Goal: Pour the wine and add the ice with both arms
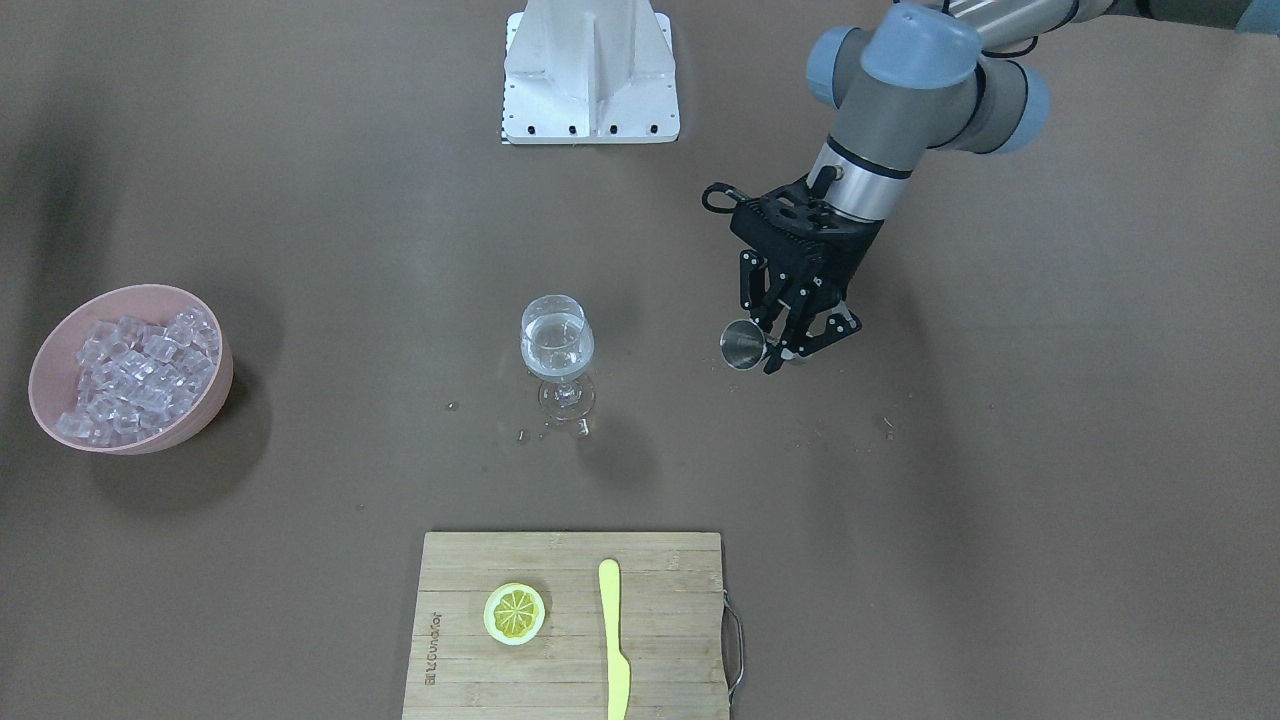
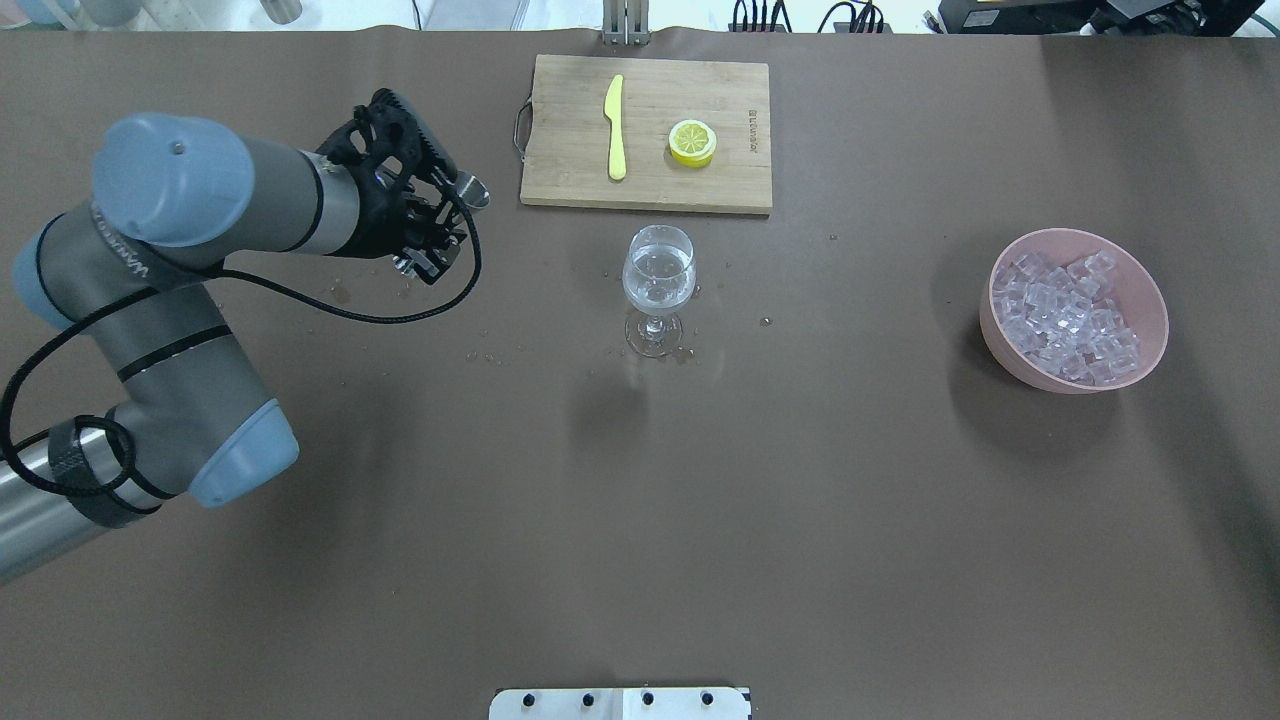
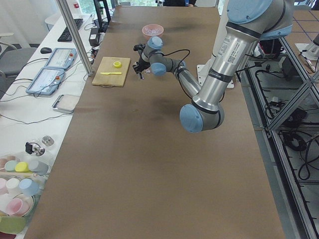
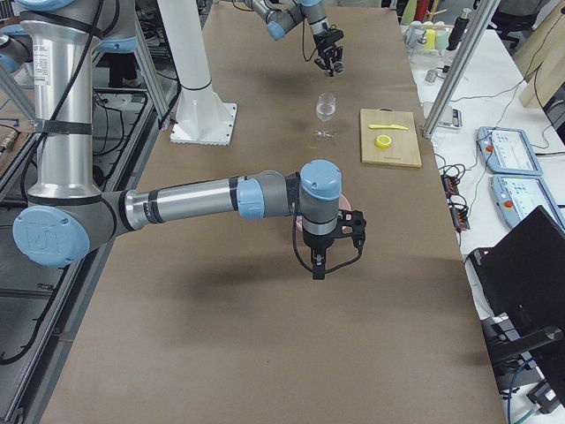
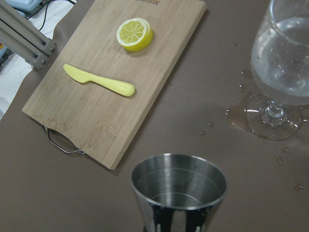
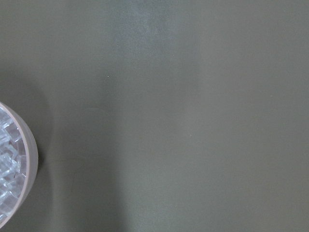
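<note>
Brown desk (image 1: 1000,500). Pink bowl (image 1: 45,360) at one end: ice (image 1: 140,375), heaped glossy clear cubes. Glass (image 1: 557,350) mid-desk: colourless wine (image 1: 556,340). Left pincer (image 1: 795,345) clenched on steel cup (image 1: 743,346). Right pincer (image 4: 320,261) near bowl; empty, open or closed cannot be told.

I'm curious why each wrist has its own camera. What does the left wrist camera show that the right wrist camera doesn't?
Only the left wrist view: a metal cup up close, a wooden board with a lemon slice and a yellow knife, a glass holding clear liquid, and spilled drops by its foot.
Only the right wrist view: the edge of a pink bowl of ice cubes.
Both: the brown table.
</note>
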`<move>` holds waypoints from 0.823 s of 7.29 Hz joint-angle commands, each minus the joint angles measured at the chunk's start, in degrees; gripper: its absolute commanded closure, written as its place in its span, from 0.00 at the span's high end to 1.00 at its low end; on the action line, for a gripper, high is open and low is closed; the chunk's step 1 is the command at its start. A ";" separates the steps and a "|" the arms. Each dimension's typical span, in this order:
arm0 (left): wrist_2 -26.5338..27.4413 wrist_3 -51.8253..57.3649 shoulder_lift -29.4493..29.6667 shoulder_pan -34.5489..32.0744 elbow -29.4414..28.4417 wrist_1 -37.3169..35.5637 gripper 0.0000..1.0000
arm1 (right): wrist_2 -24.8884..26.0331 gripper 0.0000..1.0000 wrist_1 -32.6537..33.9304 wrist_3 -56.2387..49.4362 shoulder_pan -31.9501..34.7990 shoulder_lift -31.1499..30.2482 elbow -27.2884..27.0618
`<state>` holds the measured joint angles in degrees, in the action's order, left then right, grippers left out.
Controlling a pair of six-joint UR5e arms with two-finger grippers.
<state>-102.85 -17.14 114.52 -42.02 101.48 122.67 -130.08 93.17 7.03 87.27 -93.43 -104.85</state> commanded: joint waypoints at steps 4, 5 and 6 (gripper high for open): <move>11.68 -26.15 -19.58 -2.37 -0.76 30.43 0.00 | 0.00 1.00 0.00 0.00 0.00 -0.09 -0.09; 21.28 -34.98 -20.55 -1.85 -1.19 30.43 0.00 | -0.09 1.00 0.00 0.00 0.00 -0.09 -0.18; 27.37 -39.51 -21.00 -1.32 -2.33 30.43 0.00 | -0.44 1.00 0.00 0.00 0.00 -0.09 -0.18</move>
<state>-83.80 -49.55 94.58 -43.89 100.20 152.69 -130.22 93.16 7.03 87.27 -93.51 -104.99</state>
